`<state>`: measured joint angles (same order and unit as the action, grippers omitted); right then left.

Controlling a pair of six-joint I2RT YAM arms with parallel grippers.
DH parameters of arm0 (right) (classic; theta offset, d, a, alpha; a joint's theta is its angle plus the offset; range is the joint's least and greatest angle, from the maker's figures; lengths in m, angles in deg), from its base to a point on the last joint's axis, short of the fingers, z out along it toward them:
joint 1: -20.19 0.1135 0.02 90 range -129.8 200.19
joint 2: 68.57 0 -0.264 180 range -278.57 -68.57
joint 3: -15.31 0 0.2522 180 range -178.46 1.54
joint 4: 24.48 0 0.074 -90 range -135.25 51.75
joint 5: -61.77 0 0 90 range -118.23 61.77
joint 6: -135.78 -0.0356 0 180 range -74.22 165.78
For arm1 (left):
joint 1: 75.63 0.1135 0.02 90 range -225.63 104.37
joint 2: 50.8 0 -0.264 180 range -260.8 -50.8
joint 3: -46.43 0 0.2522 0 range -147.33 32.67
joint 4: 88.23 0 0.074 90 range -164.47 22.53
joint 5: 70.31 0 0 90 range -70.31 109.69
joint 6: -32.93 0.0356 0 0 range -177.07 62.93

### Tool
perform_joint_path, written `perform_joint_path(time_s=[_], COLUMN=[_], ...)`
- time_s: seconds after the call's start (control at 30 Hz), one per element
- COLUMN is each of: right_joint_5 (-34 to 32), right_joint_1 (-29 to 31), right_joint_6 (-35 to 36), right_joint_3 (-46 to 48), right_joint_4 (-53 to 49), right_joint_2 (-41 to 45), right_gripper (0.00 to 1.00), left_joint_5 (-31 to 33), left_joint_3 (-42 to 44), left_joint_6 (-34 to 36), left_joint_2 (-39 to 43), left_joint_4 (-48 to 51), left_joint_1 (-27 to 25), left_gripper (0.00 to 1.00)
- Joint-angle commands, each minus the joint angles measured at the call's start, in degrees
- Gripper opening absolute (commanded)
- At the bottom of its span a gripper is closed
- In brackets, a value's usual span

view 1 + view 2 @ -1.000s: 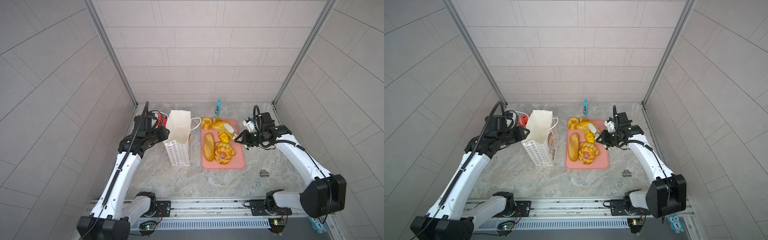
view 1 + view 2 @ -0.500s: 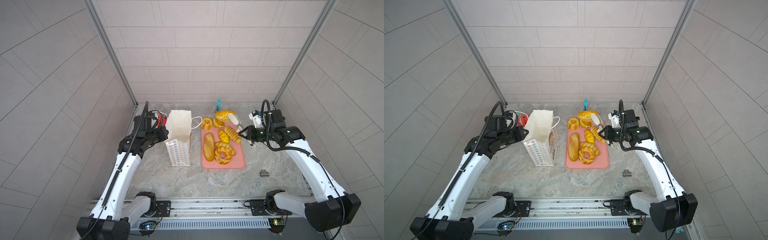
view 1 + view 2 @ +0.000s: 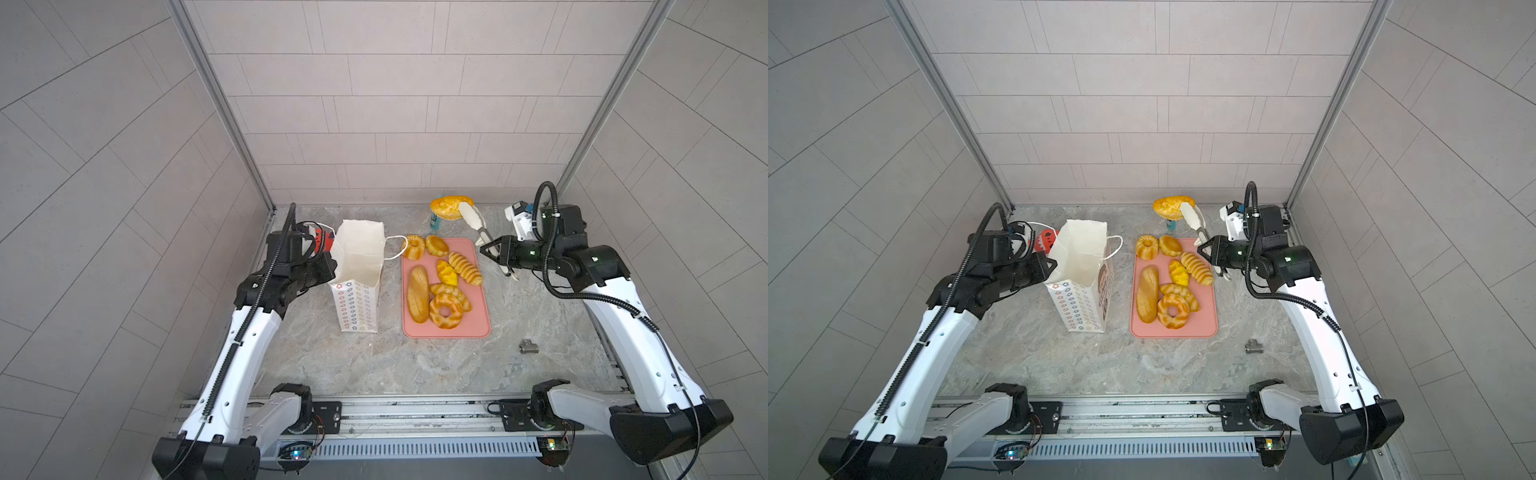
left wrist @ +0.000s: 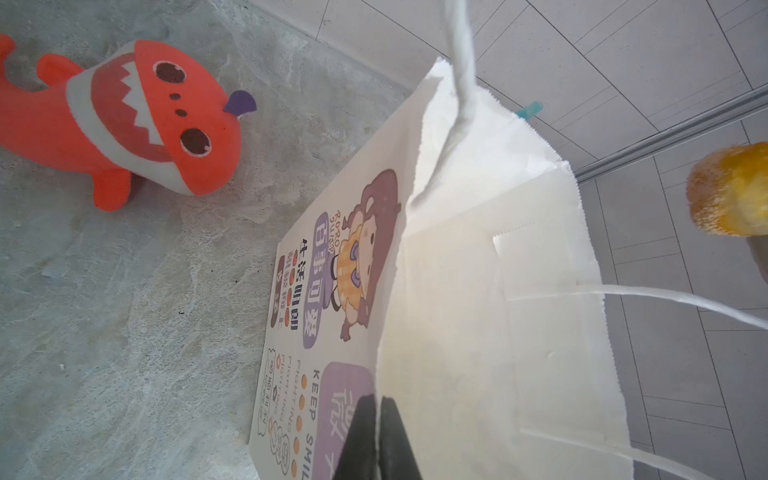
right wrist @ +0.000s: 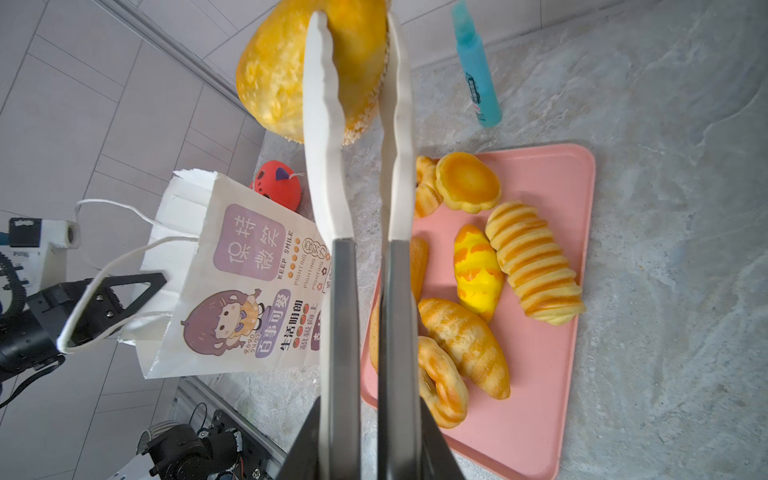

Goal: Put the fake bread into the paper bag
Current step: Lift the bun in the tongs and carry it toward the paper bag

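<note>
Left gripper point(image 4: 377, 409) — jaws pinching paper bag point(image 3: 359, 257) rim | right gripper point(image 3: 493, 249) — jaws clamped on tongs point(image 3: 473, 218) gripping oval bun point(image 3: 444, 206)

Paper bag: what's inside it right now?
Through the open mouth of the paper bag only bare white inner walls show, with nothing resting against them. Its very bottom is hidden by the bag's own sides.

Robot lab cell, grey tiled walls point(image 3: 374, 124), aluminium corner posts point(image 3: 226, 112), stone-look tabletop point(image 3: 374, 365), mounting rail point(image 3: 415, 413).
</note>
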<state>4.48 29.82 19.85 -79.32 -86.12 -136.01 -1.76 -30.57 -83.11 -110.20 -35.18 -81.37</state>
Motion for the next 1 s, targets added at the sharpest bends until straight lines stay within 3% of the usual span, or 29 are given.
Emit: perform_joint_path(time_s=[0.0,0.53,0.97], right_joint_5=[0.3,-0.2,-11.0], right_joint_1=[0.9,6.1,20.8], right_joint_6=[0.1,-1.8,6.1], right_joint_3=[-2.8,-8.1,-17.8], right_joint_4=[2.5,7.7,0.4], right_joint_2=[2.0,1.8,-4.7], right_gripper=[0.23,0.24,0.25], left_joint_5=[-0.4,-0.7,-0.7], left_joint_3=[0.5,0.6,0.7], left_joint_6=[0.1,-0.1,-0.4], left_joint_2=[1.0,1.0,0.9], left_joint_4=[-0.5,-0.6,-0.9], left_joint_1=[0.2,0.3,0.3], left_gripper=[0.00,0.00,0.00])
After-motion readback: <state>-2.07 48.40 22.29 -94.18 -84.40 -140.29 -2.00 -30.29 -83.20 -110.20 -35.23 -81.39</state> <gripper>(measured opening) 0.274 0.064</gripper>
